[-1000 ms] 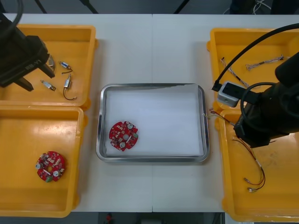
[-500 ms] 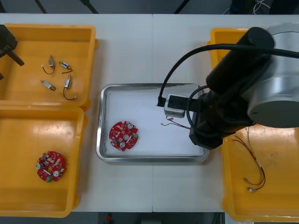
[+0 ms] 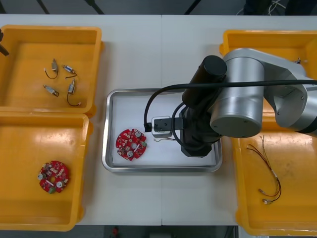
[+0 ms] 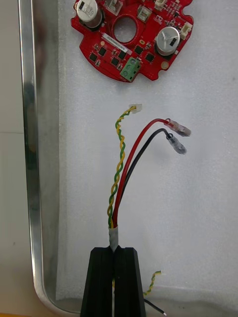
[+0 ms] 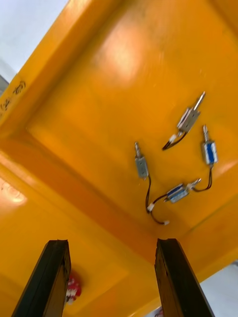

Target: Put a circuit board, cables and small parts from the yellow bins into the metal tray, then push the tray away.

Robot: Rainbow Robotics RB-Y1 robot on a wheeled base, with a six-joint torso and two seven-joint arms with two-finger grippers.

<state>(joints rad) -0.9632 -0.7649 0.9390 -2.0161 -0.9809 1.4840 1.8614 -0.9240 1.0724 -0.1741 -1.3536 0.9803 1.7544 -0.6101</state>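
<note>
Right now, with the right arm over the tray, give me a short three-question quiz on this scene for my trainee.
1. True or false: the right gripper has its fingers shut on a cable over the metal tray.
2. How many circuit boards lie in the tray? A) none B) one C) two
3. Fill in: the left gripper, fingers open, hangs over a yellow bin holding ____ small metal parts.
Key: 1 true; 2 B; 3 four.
</note>
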